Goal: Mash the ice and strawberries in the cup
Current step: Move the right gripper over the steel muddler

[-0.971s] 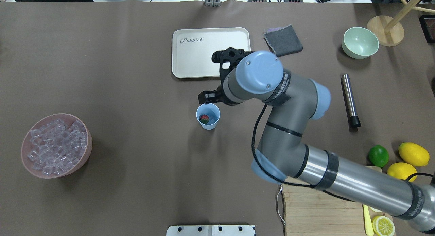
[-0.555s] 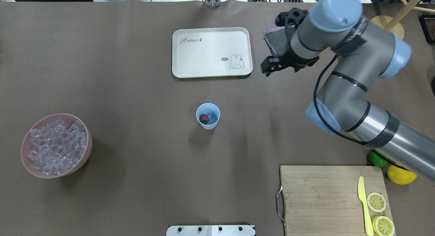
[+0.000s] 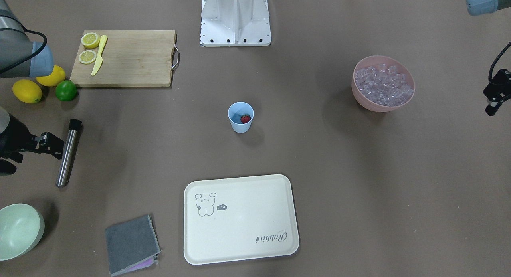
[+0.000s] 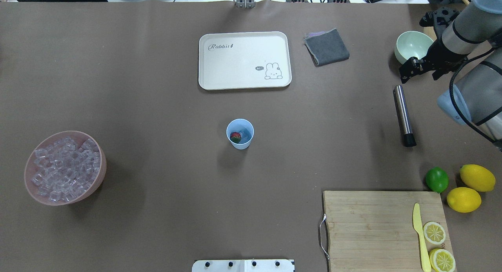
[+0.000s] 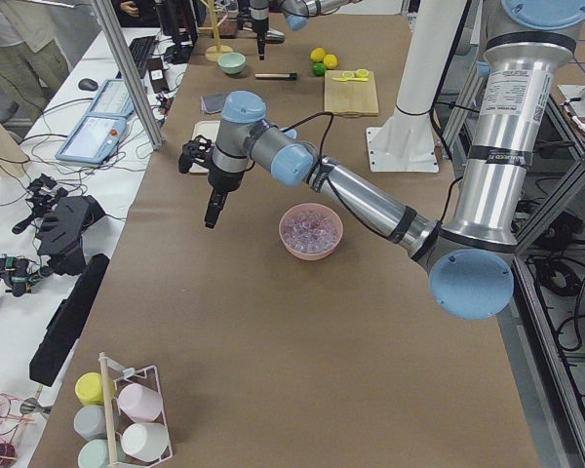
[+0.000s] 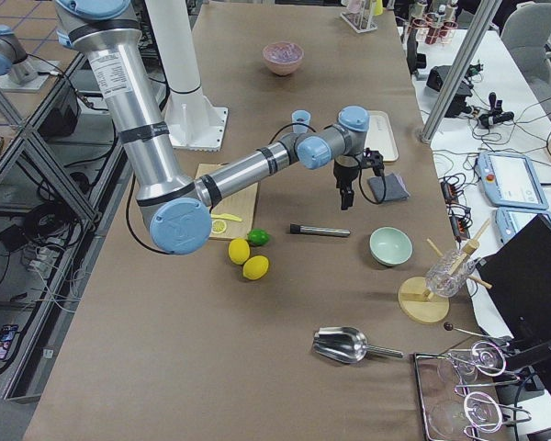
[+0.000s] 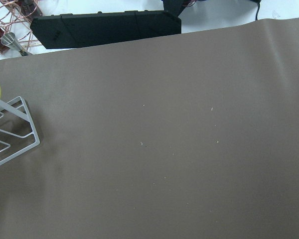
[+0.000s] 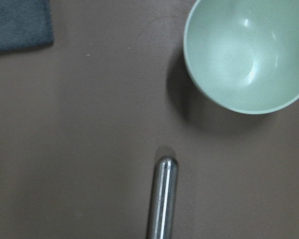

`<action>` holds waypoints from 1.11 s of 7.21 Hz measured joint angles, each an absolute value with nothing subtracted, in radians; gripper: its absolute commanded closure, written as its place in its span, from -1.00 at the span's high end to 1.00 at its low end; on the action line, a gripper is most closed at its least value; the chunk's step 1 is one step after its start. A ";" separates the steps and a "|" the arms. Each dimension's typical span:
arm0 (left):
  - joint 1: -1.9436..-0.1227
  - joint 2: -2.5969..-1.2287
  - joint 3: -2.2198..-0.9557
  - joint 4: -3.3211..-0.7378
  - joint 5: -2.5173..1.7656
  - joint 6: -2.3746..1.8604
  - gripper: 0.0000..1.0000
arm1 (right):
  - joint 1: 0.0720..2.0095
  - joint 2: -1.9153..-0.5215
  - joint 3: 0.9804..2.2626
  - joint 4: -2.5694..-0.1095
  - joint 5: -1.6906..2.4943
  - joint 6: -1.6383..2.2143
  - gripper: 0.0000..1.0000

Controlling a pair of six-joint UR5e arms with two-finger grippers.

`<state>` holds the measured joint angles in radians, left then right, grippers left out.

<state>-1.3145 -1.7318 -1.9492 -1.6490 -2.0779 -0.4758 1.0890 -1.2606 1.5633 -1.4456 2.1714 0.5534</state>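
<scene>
A wide table covered in brown sheeting (image 4: 157,87) is being used as the work surface, with the props spread out so that each arm is being given its own side. The right gripper (image 4: 408,71) is being held above the table with its jaws apart and nothing between them. Just beneath it lies the rounded end of a slim steel cylinder with a black tip (image 4: 404,115), judged to be the mashing tool. A pale green bowl (image 4: 415,48) is standing just beside the gripper. The small light blue plastic cup (image 4: 240,145) is being kept upright at the table's middle, well apart from this gripper, probably so that either arm can reach it. A small red strawberry with a green cap (image 4: 235,137) is resting inside it. Whether any ice is already in the cup cannot be told. The heap of clear ice cubes (image 4: 62,168) is being kept in a wide pink bowl (image 4: 94,190) between the cup and the left gripper (image 3: 494,98), which is being held in the air near that bowl; whether its jaws are apart or closed cannot be told. Picking up the steel cylinder is judged to be the step in hand.
</scene>
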 measured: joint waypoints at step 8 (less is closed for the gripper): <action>-1.311 -1.740 -1.939 -1.651 -2.065 -0.472 0.96 | 1.004 -1.235 1.381 -1.266 2.160 0.649 0.98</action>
